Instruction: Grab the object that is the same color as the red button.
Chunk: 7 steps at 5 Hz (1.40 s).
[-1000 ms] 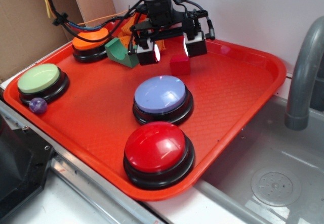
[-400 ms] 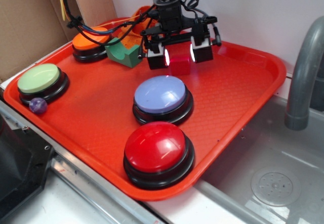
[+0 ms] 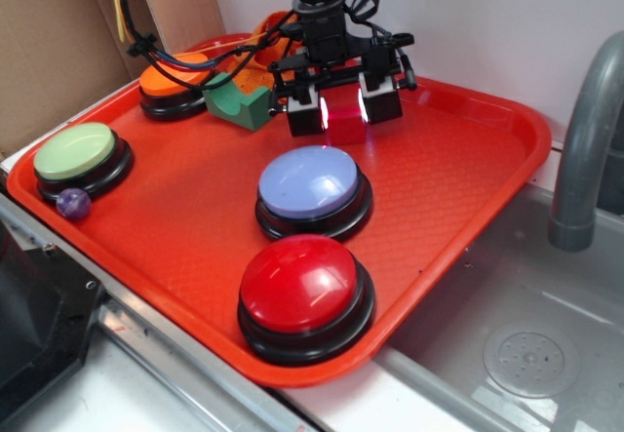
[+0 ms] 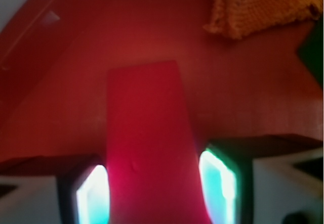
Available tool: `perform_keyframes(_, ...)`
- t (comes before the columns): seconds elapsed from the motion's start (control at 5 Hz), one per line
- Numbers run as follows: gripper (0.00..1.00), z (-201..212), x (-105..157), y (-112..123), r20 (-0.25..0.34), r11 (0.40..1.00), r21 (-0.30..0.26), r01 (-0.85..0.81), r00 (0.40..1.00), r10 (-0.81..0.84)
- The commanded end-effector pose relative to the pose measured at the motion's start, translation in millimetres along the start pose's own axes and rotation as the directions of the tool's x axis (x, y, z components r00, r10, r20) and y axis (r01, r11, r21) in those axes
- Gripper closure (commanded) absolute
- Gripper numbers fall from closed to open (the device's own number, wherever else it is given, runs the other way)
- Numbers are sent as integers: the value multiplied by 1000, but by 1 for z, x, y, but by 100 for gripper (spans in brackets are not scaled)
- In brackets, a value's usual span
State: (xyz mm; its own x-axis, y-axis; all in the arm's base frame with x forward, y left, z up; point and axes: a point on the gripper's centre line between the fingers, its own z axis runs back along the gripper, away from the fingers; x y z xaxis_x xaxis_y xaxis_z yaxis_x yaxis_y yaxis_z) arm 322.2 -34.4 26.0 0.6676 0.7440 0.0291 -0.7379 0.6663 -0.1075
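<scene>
Now I am holding my gripper (image 3: 342, 112) low over the far middle of the red tray (image 3: 468, 188), its jaws closed on the small red block (image 3: 346, 124) sitting between them. In the wrist view the block (image 4: 149, 148) is filling the gap and the glowing pads (image 4: 93, 193) are standing against each side of it; that view is blurry, so I am only judging that both pads are pressing. The block is resting on the tray, just beyond the lavender-blue button (image 3: 313, 189), with the green notched block (image 3: 237, 101) to its left. The red button (image 3: 304, 294), whose colour it shares, is sitting nearest the camera. So the reaching and lining up are looking done; only lifting is remaining.
</scene>
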Motion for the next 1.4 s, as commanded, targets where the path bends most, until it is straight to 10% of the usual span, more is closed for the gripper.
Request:
perform_keyframes(0.0,100,48,14,9,94,995,-62,75,993,-69)
perform_keyframes(0.6,100,138,-13,82,3,831,27,556,831,-556)
perform_keyframes(1.2,100,144,-47,132,-78,842,26,539,841,-535)
